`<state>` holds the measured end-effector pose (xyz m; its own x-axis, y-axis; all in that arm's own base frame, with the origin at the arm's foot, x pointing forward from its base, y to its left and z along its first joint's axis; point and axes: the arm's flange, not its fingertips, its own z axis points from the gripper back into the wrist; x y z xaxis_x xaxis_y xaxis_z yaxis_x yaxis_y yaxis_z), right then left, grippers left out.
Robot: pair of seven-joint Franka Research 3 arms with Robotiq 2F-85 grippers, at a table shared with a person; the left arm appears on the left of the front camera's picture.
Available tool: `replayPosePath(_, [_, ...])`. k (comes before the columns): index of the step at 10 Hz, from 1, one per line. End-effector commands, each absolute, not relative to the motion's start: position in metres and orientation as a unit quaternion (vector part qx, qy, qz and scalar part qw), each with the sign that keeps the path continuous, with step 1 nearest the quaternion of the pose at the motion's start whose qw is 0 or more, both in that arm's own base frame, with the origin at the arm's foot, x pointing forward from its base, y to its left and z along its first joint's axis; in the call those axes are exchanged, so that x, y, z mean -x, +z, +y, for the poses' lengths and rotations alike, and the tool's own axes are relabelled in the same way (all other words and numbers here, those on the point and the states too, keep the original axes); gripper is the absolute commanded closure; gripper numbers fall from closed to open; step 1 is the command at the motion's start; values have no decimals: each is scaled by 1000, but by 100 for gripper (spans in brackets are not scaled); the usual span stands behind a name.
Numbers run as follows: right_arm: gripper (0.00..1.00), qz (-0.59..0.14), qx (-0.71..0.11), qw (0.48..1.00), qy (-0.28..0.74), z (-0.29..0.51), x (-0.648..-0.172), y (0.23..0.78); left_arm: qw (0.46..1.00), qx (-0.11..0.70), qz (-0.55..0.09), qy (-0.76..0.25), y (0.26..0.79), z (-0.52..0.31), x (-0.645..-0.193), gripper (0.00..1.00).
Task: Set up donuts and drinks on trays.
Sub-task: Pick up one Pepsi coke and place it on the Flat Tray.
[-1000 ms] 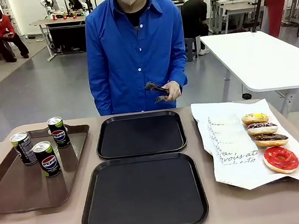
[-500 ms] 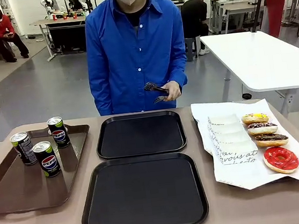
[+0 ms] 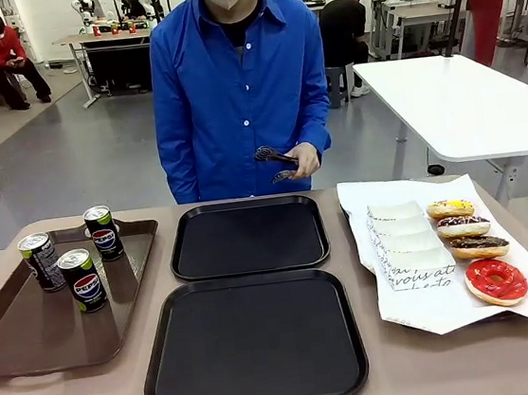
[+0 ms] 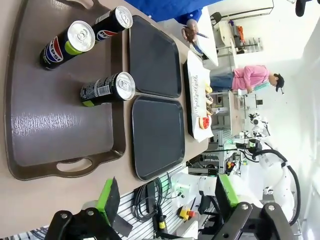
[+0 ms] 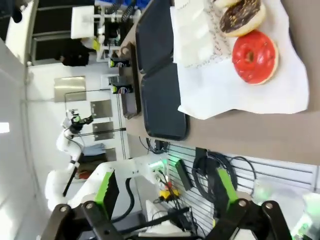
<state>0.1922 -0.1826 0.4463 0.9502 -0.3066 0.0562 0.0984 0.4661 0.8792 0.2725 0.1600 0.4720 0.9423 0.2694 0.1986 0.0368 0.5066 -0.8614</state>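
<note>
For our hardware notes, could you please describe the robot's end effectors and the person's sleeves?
The left end effector and right end effector are black and two-fingered, with bright green pads. The person wears a long-sleeved, buttoned blue shirt.

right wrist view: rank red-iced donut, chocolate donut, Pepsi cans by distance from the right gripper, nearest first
1. Red-iced donut, near end of the paper, closest to the right gripper.
2. Chocolate donut, just beyond it on the paper.
3. Pepsi cans, far across on the brown tray.
</note>
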Motion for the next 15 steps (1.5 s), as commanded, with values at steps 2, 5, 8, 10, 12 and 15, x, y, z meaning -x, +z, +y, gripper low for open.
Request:
replayPosePath(2, [0, -143, -478, 847, -187, -198, -192, 434, 851, 496, -158, 71, 471, 163, -271, 0])
replayPosePath(5, [0, -148, -462, 850, -204, -200, -195, 431, 851, 496, -158, 71, 471, 163, -271, 0])
replayPosePath(8, [0, -149, -460, 853, -194, -214, -195, 438, 851, 496, -158, 71, 471, 163, -271, 0])
replayPosePath(10, [0, -149, -460, 853, -194, -214, -195, 438, 851, 496, -158, 71, 471, 163, -271, 0])
replayPosePath(12, [0, -149, -460, 853, -194, -214, -195, 438, 851, 496, -158, 71, 471, 163, -271, 0])
replayPosePath(15, [0, -149, -460, 853, -194, -214, -195, 438, 851, 496, -158, 71, 471, 163, -271, 0])
